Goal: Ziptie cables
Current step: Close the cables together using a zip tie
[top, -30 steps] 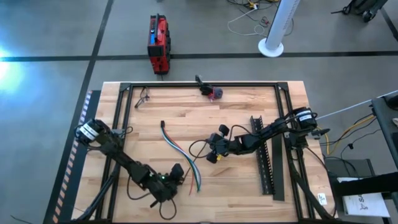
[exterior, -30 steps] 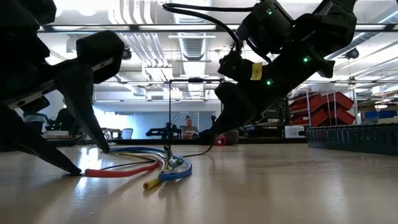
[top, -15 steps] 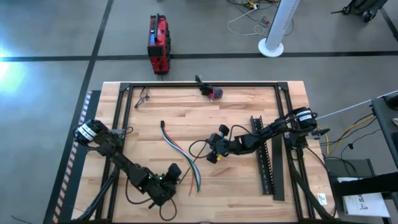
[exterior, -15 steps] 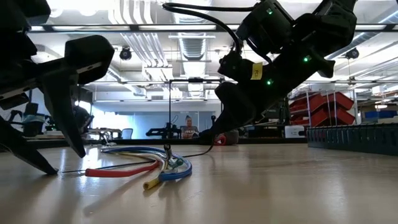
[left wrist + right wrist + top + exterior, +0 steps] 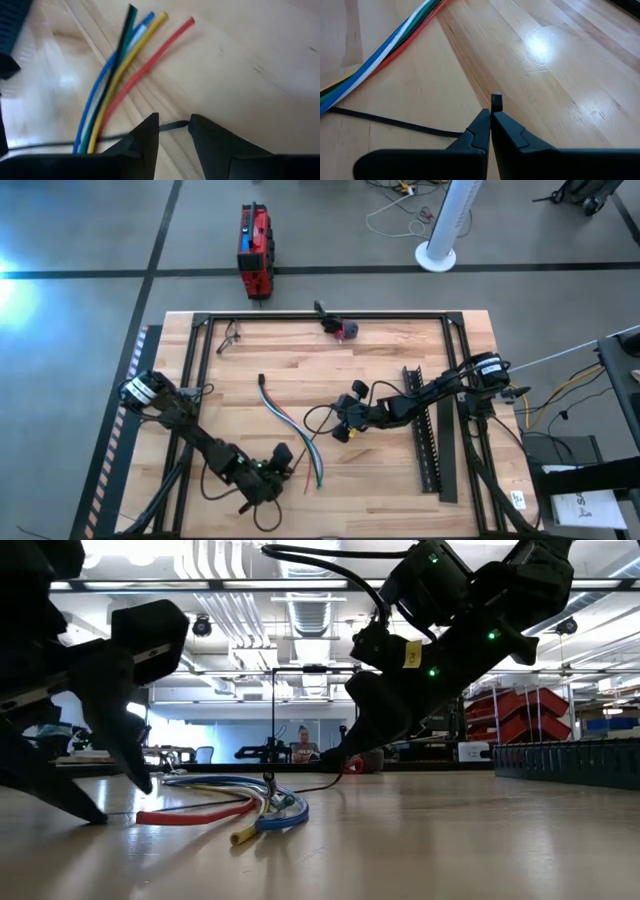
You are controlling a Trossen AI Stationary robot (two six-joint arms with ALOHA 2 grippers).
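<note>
A: High view first — what did you find had changed over that last second?

B: You would have seen the left tool (image 5: 281, 463) hardly move, just beside the loose ends of the cables (image 5: 300, 442). In the low view its two dark fingers (image 5: 128, 745) had shifted away from the cable ends and narrowed slightly. The right tool (image 5: 344, 427) had not moved.

A: And the tools' states?

B: In the left wrist view your left tool's (image 5: 173, 130) fingers stood a little apart, a thin black strand running across the gap; I could not tell whether they pinched it. Your right tool (image 5: 491, 122) was fully closed, a small black tip poking out between its fingertips.

A: Materials?

B: The surface (image 5: 380, 360) was pale butcher-block wood, glossy where light struck. The cables (image 5: 117, 80) were smooth, round, thin wires in red, yellow, blue, green and white, curving together mid-surface between the two tools. A rigid black toothed strip (image 5: 424, 430) lay straight at the right.
</note>
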